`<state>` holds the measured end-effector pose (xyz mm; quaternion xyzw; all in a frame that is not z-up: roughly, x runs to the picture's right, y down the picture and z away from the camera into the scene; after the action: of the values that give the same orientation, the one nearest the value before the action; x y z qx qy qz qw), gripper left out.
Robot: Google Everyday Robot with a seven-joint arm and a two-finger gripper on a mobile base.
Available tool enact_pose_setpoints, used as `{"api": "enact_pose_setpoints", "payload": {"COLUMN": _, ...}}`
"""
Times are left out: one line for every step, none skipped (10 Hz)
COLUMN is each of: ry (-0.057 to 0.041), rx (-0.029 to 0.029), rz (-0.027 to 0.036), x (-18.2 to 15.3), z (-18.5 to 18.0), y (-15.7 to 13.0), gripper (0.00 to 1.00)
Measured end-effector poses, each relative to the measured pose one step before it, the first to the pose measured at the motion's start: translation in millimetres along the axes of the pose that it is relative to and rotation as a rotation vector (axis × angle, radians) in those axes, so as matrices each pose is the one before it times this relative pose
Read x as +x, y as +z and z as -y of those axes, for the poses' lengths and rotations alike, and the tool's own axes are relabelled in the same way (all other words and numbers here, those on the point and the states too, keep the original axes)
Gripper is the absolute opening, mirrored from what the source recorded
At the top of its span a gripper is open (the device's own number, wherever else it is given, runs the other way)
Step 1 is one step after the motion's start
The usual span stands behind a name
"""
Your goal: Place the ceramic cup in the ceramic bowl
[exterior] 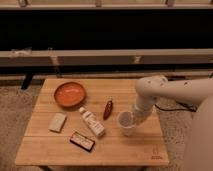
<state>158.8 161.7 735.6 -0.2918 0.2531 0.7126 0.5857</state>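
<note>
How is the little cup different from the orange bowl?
The cup is whitish-grey, but the bowl is orange-red. The cup is narrow and tall, while the bowl is wide and shallow. The cup is toward the right of the wooden table with the robot's pincer right at it, and the bowl sits at the back left with nothing touching it. Both are round with their open tops facing up.

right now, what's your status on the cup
Gripper at right edge of ceramic cup. Cup upright, not in ceramic bowl, far left. White bottle and small red item lie between.
</note>
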Motion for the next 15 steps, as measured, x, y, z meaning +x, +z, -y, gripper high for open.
{"api": "enact_pose_setpoints", "payload": {"ry": -0.00097, "rx": -0.00554, "rz": 0.00021, "x": -2.94, "z": -4.70, "y": -16.25, "gripper": 0.00}}
{"api": "enact_pose_setpoints", "payload": {"ry": -0.01073, "rx": -0.00743, "rz": 0.00144, "x": -3.53, "z": -9.13, "y": -18.16, "gripper": 0.00}}
{"api": "enact_pose_setpoints", "payload": {"ry": -0.01710, "rx": -0.00580, "rz": 0.00310, "x": -3.93, "z": -11.98, "y": -15.02, "gripper": 0.00}}
{"api": "enact_pose_setpoints", "payload": {"ry": -0.02221, "rx": -0.00609, "rz": 0.00397, "x": -4.67, "z": -15.17, "y": -10.79, "gripper": 0.00}}
{"api": "enact_pose_setpoints", "payload": {"ry": -0.02698, "rx": -0.00900, "rz": 0.00616, "x": -4.68, "z": -18.03, "y": -7.12, "gripper": 0.00}}
{"api": "enact_pose_setpoints", "payload": {"ry": -0.03948, "rx": -0.01463, "rz": 0.01296, "x": -5.31, "z": -25.01, "y": -7.45, "gripper": 0.00}}
{"api": "enact_pose_setpoints", "payload": {"ry": -0.02603, "rx": -0.01033, "rz": 0.01144, "x": -3.97, "z": -16.22, "y": -3.15, "gripper": 0.00}}
{"api": "enact_pose_setpoints", "payload": {"ry": -0.02288, "rx": -0.01481, "rz": 0.01789, "x": -6.87, "z": -16.15, "y": -1.30, "gripper": 0.00}}
{"api": "enact_pose_setpoints", "payload": {"ry": -0.02491, "rx": -0.01924, "rz": 0.01793, "x": -7.93, "z": -18.30, "y": -0.38, "gripper": 0.00}}
{"api": "enact_pose_setpoints", "payload": {"ry": -0.03495, "rx": -0.02445, "rz": 0.01562, "x": -10.12, "z": -24.68, "y": 1.68, "gripper": 0.00}}
{"api": "enact_pose_setpoints", "payload": {"ry": -0.02588, "rx": -0.01883, "rz": 0.00831, "x": -8.18, "z": -18.26, "y": 2.10, "gripper": 0.00}}
{"api": "enact_pose_setpoints", "payload": {"ry": -0.02239, "rx": -0.01773, "rz": 0.00960, "x": -9.94, "z": -16.85, "y": 1.52, "gripper": 0.00}}
{"api": "enact_pose_setpoints", "payload": {"ry": -0.02062, "rx": -0.01561, "rz": 0.00696, "x": -8.91, "z": -15.54, "y": 2.32, "gripper": 0.00}}
{"api": "enact_pose_setpoints", "payload": {"ry": -0.02250, "rx": -0.01517, "rz": 0.00491, "x": -10.03, "z": -17.66, "y": 3.79, "gripper": 0.00}}
{"api": "enact_pose_setpoints", "payload": {"ry": -0.02066, "rx": -0.01400, "rz": 0.00322, "x": -10.05, "z": -17.07, "y": 4.33, "gripper": 0.00}}
